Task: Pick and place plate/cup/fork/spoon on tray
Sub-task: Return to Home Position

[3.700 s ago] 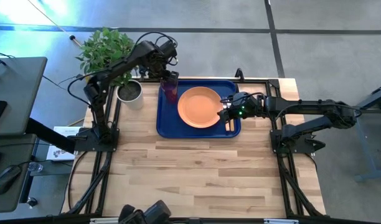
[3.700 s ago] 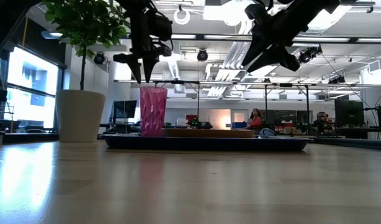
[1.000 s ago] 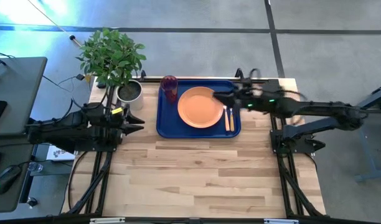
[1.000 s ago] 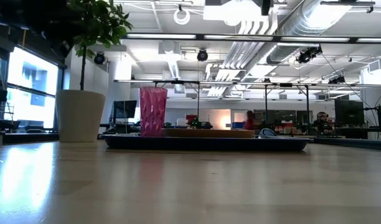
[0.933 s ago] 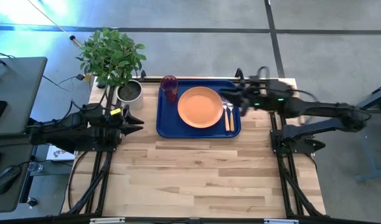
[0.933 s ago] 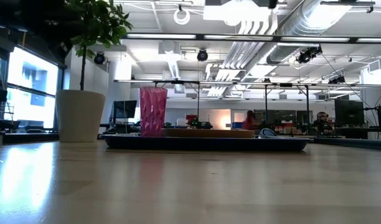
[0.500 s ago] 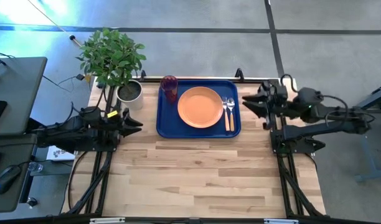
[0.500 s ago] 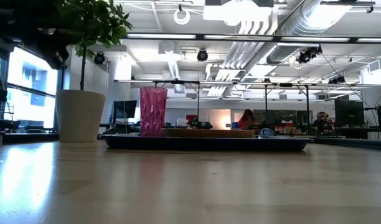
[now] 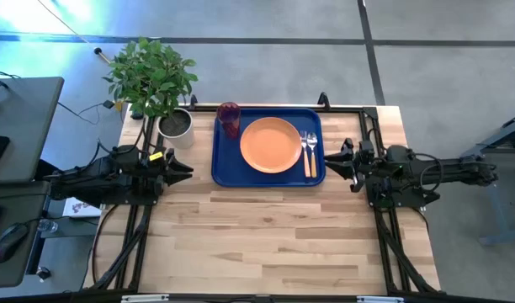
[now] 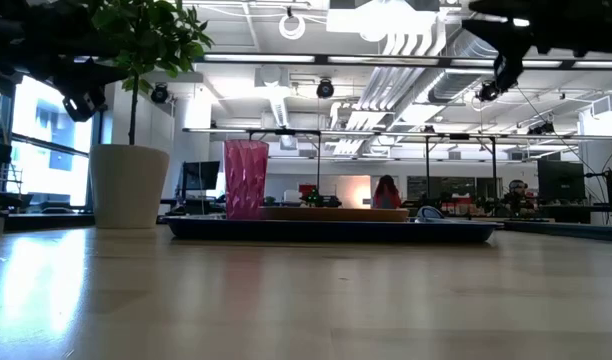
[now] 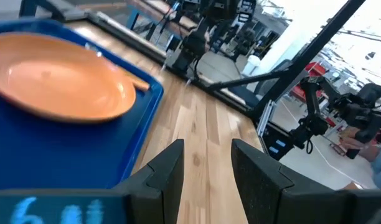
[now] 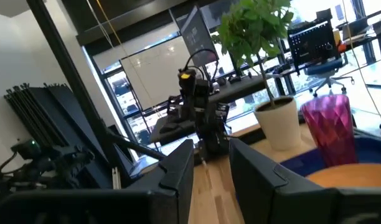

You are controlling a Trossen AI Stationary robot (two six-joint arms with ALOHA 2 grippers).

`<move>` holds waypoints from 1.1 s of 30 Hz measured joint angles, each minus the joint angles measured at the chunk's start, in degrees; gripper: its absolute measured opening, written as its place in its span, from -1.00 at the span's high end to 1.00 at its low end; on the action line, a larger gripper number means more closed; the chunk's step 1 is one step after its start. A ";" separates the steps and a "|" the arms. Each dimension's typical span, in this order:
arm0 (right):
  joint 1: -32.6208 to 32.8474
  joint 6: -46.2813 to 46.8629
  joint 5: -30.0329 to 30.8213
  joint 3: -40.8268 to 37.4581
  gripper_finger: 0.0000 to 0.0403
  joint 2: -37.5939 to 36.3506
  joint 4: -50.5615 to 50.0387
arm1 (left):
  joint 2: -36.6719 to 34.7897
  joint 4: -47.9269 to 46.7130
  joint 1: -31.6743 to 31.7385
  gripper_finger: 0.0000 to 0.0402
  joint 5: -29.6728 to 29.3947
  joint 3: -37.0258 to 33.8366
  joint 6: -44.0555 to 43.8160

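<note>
The blue tray (image 9: 226, 165) lies at the table's far middle. The orange plate (image 9: 270, 145) rests flat on it. The dark red cup (image 9: 229, 118) stands upright in the tray's far left corner. The fork and the spoon (image 9: 308, 152) lie side by side on the tray, right of the plate; the fork is the one nearer the plate. My left gripper (image 9: 188, 166) is open and empty at the table's left edge, pointing at the tray. My right gripper (image 9: 328, 160) is open and empty just right of the tray's right rim.
A potted plant in a grey pot (image 9: 175, 124) stands left of the tray at the far left corner. The arms' black base frames run along both side edges of the table. Bare wood fills the table's near half (image 9: 266, 244).
My right gripper has drawn back from above the tray's right part toward the table's right edge and a little nearer, its arm folding in; it holds nothing. The fork and spoon stay on the tray beside the plate.
</note>
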 joint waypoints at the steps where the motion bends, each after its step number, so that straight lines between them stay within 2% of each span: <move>1: 0.00 0.09 0.00 -1.47 0.53 -1.16 0.35 | 0.00 -0.61 0.00 0.38 0.00 0.00 -0.29; 9: 0.00 0.11 -2.56 -9.36 0.53 -9.15 1.20 | 0.00 -2.76 0.00 0.38 -0.70 0.00 -0.22; 17: 0.00 3.45 -7.83 -13.91 0.53 -12.37 0.49 | 0.00 -3.01 0.02 0.38 -3.04 0.00 -0.28; 23: 0.00 4.83 -6.97 -13.89 0.53 -12.27 -3.98 | 0.02 -3.03 0.02 0.38 -3.45 0.00 -0.19; 28: 0.00 4.79 -3.42 -13.92 0.53 -12.27 -5.45 | 0.00 -0.56 0.02 0.38 -7.23 0.00 3.76; 33: 0.00 5.15 -2.97 -13.92 0.53 -12.25 -7.57 | 0.00 2.69 -0.04 0.38 -5.98 0.04 7.79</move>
